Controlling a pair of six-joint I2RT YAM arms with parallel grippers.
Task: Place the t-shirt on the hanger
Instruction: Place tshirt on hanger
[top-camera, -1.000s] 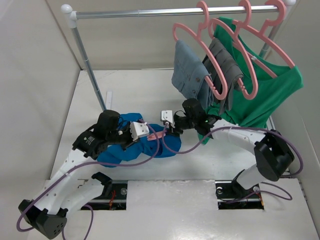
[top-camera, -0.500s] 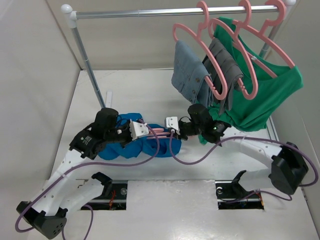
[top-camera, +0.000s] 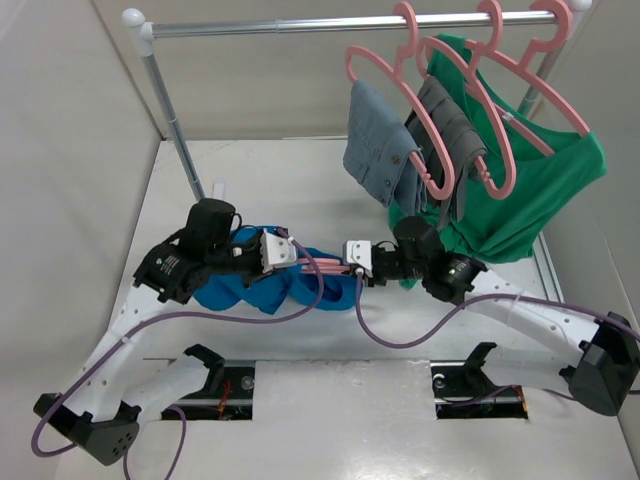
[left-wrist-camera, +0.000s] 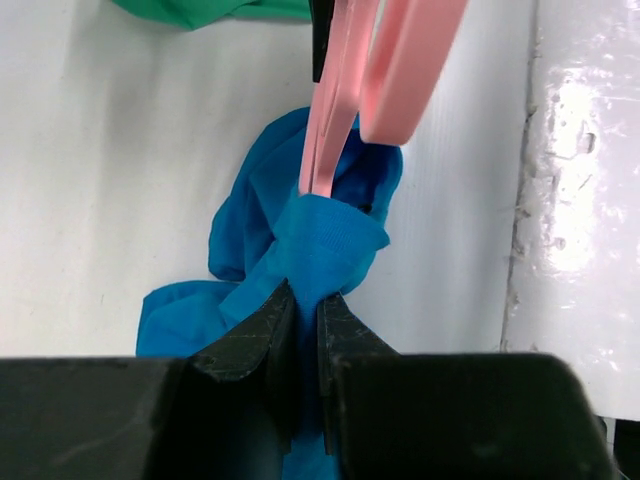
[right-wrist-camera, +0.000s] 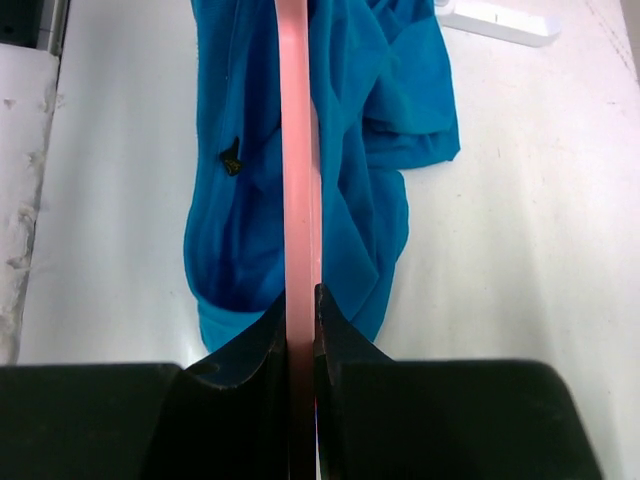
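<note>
Plainly, the left gripper (left-wrist-camera: 300, 298) is clenched on a fold of the blue t-shirt (left-wrist-camera: 250, 225); its jaws nearly meet. The right gripper (right-wrist-camera: 299, 303) pinches the pink hanger (right-wrist-camera: 296, 140) tight.

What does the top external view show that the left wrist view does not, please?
Only the top external view shows the clothes rail and the grey garments hanging from it on pink hangers. Only the left wrist view shows, close up, the left tool shut on a bunched fold of the blue t-shirt, with the hanger meeting that fold. Both show the t-shirt, the hanger, the white table and part of the green shirt.
</note>
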